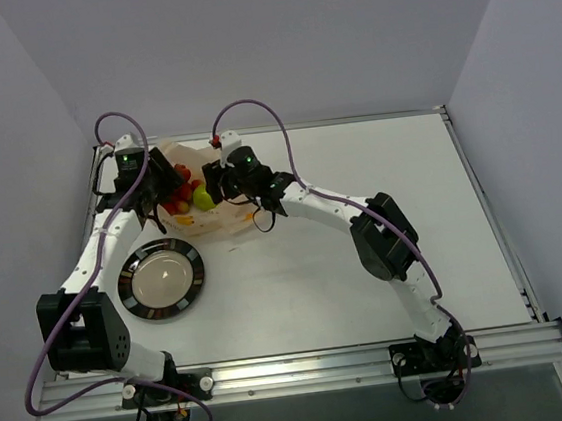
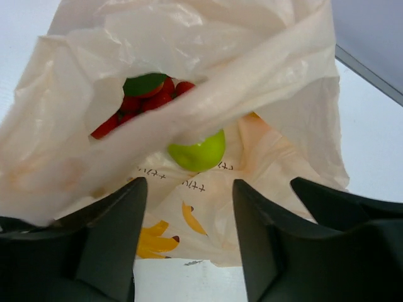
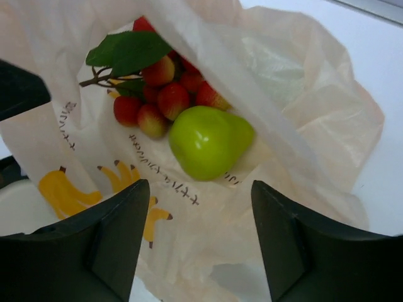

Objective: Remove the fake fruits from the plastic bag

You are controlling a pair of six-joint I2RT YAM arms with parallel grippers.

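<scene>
Translucent peach plastic bag [image 3: 296, 94] holds glossy yellow-green pear [image 3: 208, 141] and leafy red berry cluster [image 3: 165, 88]; left gripper [image 2: 189, 185] and right gripper [image 3: 200, 189] at bag's mouth, both spread, empty

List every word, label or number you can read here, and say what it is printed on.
Plastic bag: short lines of small dark characters beside the yellow banana prints, likely Japanese script; too small and tilted to read.
Nothing else carries readable text.
</scene>
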